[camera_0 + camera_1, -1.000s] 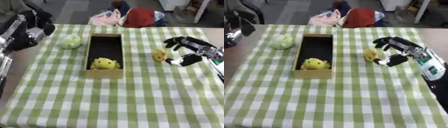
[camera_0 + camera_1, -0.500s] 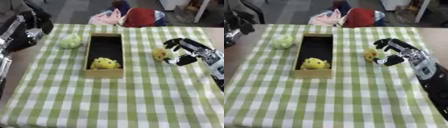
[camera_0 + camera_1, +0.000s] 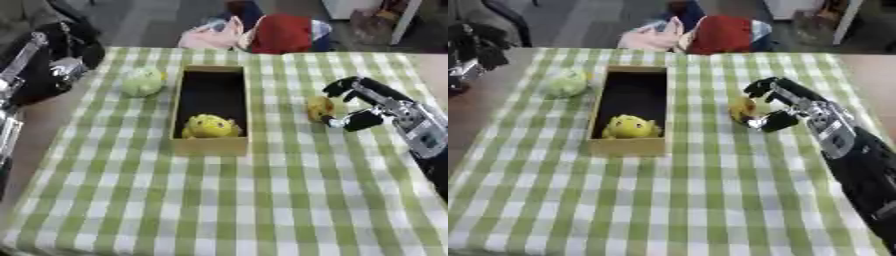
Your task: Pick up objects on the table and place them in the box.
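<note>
Green-checked cloth covers the table (image 3: 219, 200). The box (image 3: 210, 145) already holds one yellow toy (image 3: 210, 126). Your right hand (image 3: 372, 107) cups the small yellow object (image 3: 319, 106), fingers curled beside it but apparently not yet closed on it. The pale green object (image 3: 143, 81) waits left of the box; your left hand (image 3: 66, 67) idles at the table's left edge, its fingers unreadable.

My right hand (image 3: 363, 107), centre right, fingers and thumb spread in an open curl; my left hand (image 3: 61, 62), upper left, indistinct.
</note>
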